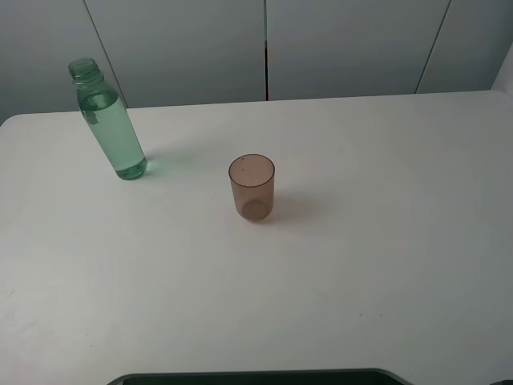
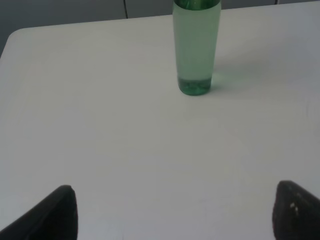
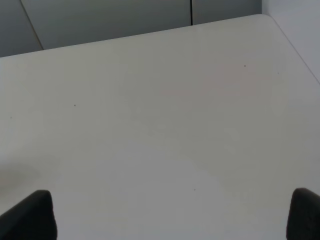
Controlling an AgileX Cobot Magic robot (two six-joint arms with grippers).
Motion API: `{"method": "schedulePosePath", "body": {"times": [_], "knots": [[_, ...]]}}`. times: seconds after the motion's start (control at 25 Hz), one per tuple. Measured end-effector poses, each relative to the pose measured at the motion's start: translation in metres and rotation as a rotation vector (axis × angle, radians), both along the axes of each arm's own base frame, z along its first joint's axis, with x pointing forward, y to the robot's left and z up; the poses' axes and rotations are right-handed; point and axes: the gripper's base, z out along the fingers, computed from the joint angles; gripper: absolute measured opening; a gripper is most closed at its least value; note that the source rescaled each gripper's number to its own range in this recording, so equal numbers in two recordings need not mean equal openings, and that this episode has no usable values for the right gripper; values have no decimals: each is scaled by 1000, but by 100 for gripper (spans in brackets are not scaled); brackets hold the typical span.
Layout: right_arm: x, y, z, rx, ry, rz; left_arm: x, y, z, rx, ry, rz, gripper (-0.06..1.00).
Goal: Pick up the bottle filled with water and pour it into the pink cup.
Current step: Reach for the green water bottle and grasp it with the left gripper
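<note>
The bottle (image 1: 112, 128) stands upright, upper left of the overhead frame; pink cup (image 1: 252, 186) centre, well apart. Pick not started: left gripper (image 2: 175, 212) and right gripper (image 3: 170, 215) both spread wide, empty. Your next move, likely: left one around the bottle's body.

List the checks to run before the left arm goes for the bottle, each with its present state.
1. Bottle standing on its base, uncapped, water inside: ok.
2. Pink cup upright, mouth open, apart from the bottle: ok.
3. Left gripper open and holding nothing: ok.
4. Bottle roughly centred ahead of the left gripper in the left wrist view, with only bare table between them: ok.
5. Right gripper open and holding nothing: ok.
6. Pink cup visible in the right wrist view: not ok, only table shows there.
</note>
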Motion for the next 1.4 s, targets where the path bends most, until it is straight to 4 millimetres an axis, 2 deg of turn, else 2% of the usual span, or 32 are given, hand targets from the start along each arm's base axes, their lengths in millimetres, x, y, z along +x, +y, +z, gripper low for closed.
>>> {"method": "schedulePosePath", "body": {"times": [1.4], "knots": [[0,0,0,0,0,0,0,1,0,11,-2,8,100]]}}
